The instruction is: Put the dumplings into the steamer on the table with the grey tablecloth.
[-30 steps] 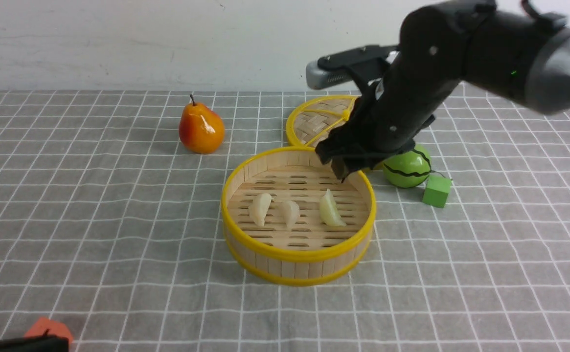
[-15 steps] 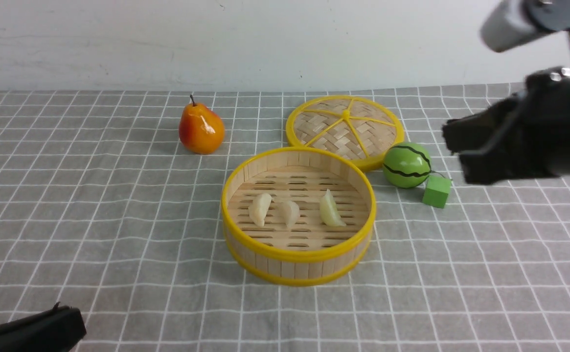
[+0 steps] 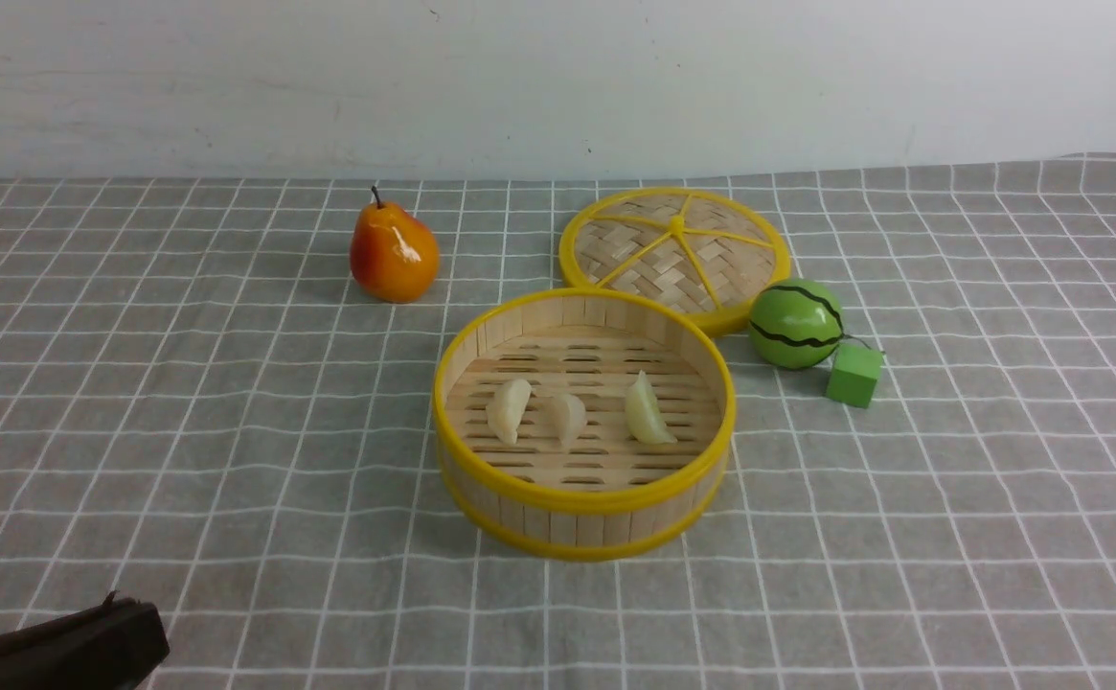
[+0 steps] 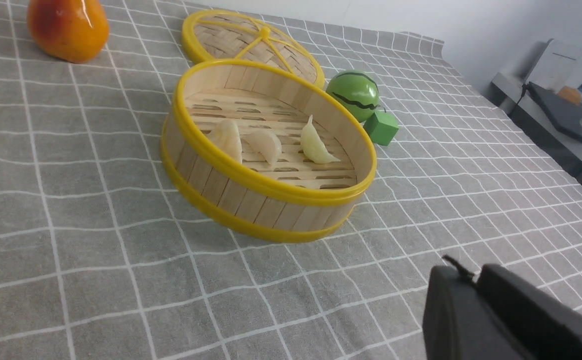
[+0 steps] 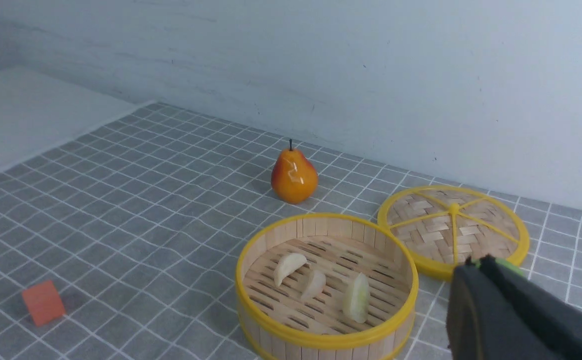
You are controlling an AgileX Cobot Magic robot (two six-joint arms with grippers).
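Three dumplings [image 3: 565, 417] lie in one steamer [image 3: 581, 500] on the bench [image 3: 232, 431], beside one lid [image 3: 675, 244]. The left hand [image 4: 470, 280] and right hand [image 5: 478, 267] are closed, holding nothing.

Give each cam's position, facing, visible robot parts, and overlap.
Front: between the arms, facing forward over the steamer toward the wall; only the left gripper shows.
Left wrist: low, near side, looking across the steamer to the green cube; left gripper shows.
Right wrist: higher, facing the pear and wall; right gripper shows.
Shared: all see three dumplings in the steamer.
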